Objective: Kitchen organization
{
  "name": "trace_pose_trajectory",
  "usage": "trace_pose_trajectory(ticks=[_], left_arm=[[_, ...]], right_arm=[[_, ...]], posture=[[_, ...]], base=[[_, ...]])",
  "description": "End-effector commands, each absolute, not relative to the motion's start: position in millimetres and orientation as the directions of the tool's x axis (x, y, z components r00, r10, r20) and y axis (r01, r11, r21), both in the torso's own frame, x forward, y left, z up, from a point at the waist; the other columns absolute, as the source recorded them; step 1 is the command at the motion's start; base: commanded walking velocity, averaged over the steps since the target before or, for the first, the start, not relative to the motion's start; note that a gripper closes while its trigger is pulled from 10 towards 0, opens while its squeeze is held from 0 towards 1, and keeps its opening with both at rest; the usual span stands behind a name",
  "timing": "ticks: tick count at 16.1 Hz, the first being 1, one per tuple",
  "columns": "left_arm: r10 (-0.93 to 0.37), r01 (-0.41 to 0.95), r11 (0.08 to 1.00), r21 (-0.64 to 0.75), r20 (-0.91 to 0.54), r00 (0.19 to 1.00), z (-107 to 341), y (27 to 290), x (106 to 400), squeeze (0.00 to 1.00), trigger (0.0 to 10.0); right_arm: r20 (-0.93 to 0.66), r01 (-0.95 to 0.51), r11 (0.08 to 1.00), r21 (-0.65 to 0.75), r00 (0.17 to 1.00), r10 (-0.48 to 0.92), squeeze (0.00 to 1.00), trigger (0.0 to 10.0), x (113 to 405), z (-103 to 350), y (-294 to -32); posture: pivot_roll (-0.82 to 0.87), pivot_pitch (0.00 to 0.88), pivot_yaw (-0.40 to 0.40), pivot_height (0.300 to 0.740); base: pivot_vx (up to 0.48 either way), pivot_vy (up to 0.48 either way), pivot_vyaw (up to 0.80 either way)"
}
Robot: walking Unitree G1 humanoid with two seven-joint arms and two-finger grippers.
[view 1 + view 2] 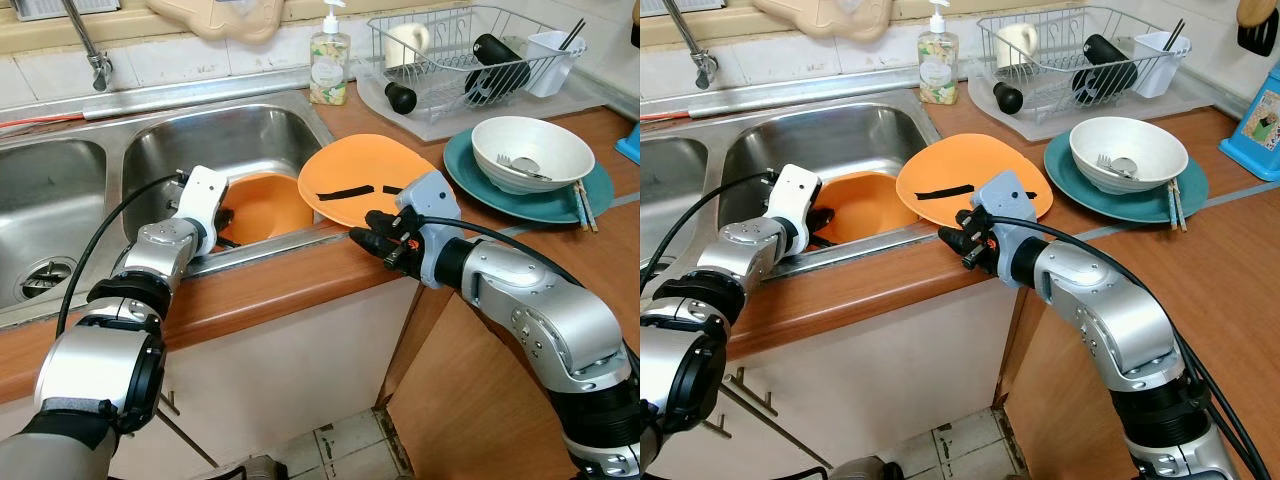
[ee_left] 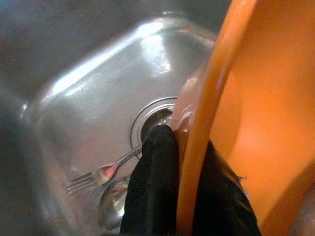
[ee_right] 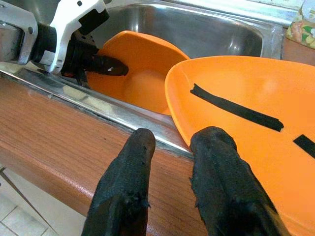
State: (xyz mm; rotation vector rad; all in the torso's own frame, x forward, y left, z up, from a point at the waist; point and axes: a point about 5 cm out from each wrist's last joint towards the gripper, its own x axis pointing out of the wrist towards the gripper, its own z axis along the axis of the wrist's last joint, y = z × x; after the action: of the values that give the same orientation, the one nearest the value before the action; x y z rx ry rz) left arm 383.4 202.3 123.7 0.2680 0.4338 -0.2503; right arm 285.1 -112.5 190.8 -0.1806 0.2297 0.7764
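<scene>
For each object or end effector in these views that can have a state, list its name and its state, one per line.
Left end effector: shut on the orange bowl's rim.
Orange bowl: tilted in the sink.
Right end effector: open, at the orange plate's edge.
Orange plate: overhanging the sink edge.
White bowl: upright on the teal plate, holding cutlery.

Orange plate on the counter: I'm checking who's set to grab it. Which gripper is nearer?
Right. The right gripper sits open at the orange plate's near rim, beside the sink. The left gripper is inside the sink, clamped on the orange bowl's rim.
</scene>
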Motion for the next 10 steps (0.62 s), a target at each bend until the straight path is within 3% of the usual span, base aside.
trace_pose_trajectory(ticks=[1,5,10], left_arm=[[-0.194,0.312,0.931,0.19,-0.466,0.863,121,201,383,1.0,10.0],[-0.195,0.312,0.927,0.21,-0.441,0.876,123,204,382,1.0,10.0],[-0.166,0.233,0.935,0.268,-0.252,0.953,147,214,388,1.0,10.0]], right_arm=[[-0.258,-0.717,0.69,-0.099,0.688,0.679,0.0,10.0,284,194,-111],[-0.263,-0.716,0.691,-0.104,0.69,0.675,0.0,10.0,284,193,-111],[-0.262,-0.667,0.734,-0.128,0.736,0.624,0.0,10.0,288,194,-118]], posture=[[-0.15,0.0,0.093,0.74],[-0.14,0.0,0.088,0.74],[-0.14,0.0,0.084,0.74]], base=[[0.0,0.0,0.0],[0.0,0.0,0.0],[0.0,0.0,0.0]])
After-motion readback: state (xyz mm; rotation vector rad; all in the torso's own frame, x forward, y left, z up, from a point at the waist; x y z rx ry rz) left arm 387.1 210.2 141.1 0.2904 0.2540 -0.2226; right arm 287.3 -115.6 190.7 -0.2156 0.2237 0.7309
